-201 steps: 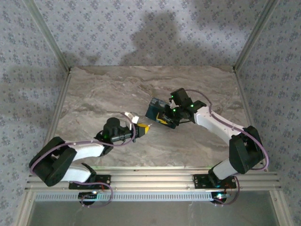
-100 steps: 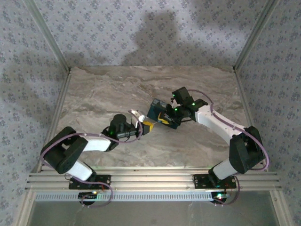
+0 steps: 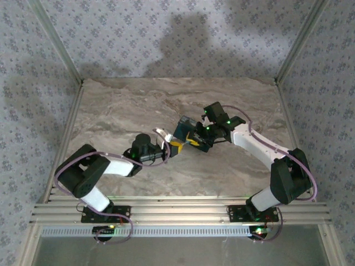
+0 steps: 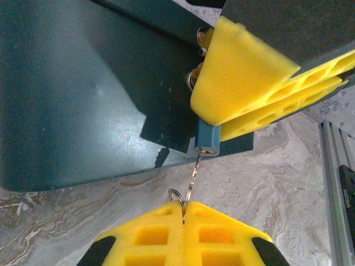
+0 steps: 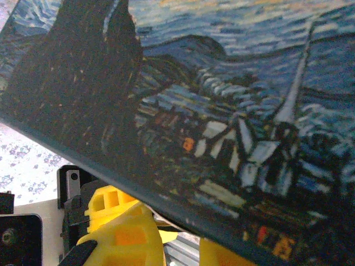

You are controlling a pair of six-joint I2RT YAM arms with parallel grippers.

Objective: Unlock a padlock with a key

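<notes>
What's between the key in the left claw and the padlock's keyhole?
Nothing visible. The key, pinched in the left claw, has its tip at the keyhole of the small blue padlock. The right claw, holding the padlock, has a yellow finger beside the lock, off the key's line.

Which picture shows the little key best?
The left wrist view: the key is close up, pinched in the left claw. From the top it's too tiny to make out; the right wrist camera faces the painted box.
</notes>
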